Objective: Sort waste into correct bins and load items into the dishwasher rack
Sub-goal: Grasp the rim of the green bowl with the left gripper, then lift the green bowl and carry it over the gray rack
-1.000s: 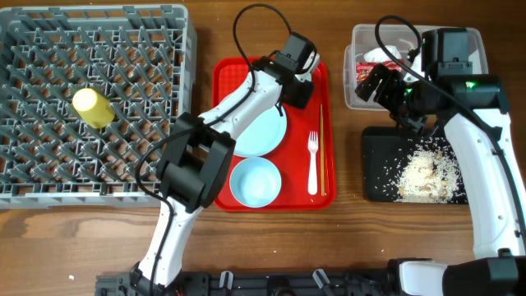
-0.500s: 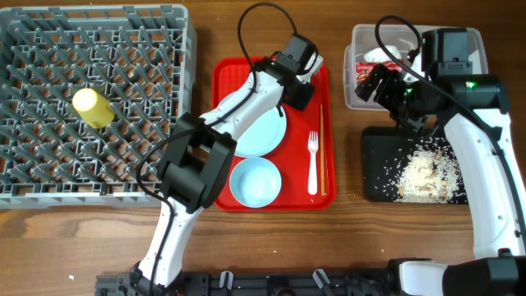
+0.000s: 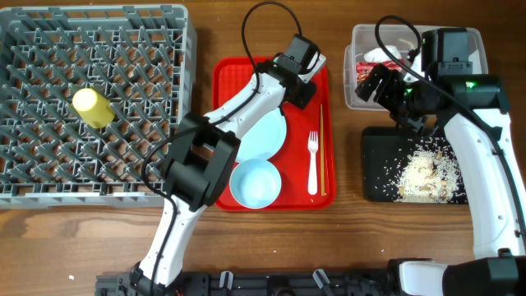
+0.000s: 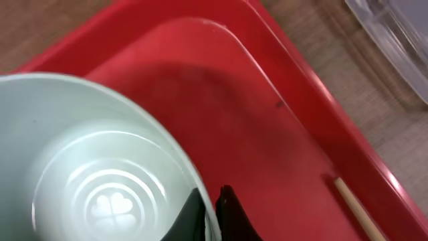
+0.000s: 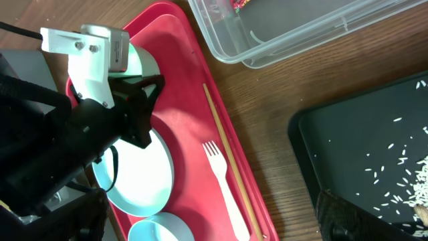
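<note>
One green bowl [image 4: 100, 167], one blue bowl [image 3: 255, 182], one plate [image 3: 267, 136], one fork [image 3: 312, 164]

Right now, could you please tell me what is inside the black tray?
The black tray holds a loose heap of white rice scraps, with stray grains around it. The right arm covers its right side, so anything there is hidden.

- The rack [image 3: 49, 164] stands left of the tray [image 3: 223, 90], with the cup [image 3: 93, 108] lying on it.
- On the tray: back bowl [image 4: 87, 174] at the far end, plate [image 3: 265, 133] in the middle, front bowl [image 3: 256, 182] at the near end.
- The fork [image 3: 312, 164] lies on the tray's right side, with the chopsticks [image 3: 322, 152] just right of it.
- Right of the tray, the tub [image 3: 468, 41] holds the wrapper [image 3: 366, 67].
- Before the tub, the shallow bin [image 3: 374, 173] holds the rice [image 3: 427, 173].
</note>
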Controlling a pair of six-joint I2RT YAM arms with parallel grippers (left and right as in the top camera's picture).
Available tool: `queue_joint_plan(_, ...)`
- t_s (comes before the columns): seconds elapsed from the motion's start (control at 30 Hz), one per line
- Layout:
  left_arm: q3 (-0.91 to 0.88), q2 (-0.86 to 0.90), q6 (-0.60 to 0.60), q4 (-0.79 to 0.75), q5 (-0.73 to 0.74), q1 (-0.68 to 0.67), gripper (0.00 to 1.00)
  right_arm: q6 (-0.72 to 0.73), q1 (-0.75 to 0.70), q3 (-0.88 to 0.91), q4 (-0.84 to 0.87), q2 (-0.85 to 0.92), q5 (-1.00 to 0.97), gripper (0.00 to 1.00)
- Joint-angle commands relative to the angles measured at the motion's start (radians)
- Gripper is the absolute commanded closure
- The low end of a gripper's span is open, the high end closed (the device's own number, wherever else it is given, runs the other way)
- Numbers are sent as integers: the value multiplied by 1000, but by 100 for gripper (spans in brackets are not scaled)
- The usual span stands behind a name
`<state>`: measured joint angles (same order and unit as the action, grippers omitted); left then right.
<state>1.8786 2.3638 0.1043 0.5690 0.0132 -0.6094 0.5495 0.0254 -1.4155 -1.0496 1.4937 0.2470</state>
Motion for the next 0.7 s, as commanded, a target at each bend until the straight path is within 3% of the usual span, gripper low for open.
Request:
queue_joint_plan(0.0, -2, -26, 0, -17, -131, -24, 96, 8, 1, -18, 2, -7, 10, 0)
queue_joint_plan(0.27, -2, -51, 1, -21, -542, -56, 96, 8, 1, -18, 2, -7, 10, 0)
queue_joint_plan(0.5, -2, -63, 9, -23, -716, -57, 96, 8, 1, -18, 2, -7, 10, 0)
queue_joint_plan(0.67, -2, -134, 23, -16, -747, -26, 96, 8, 1, -18, 2, -7, 10, 0)
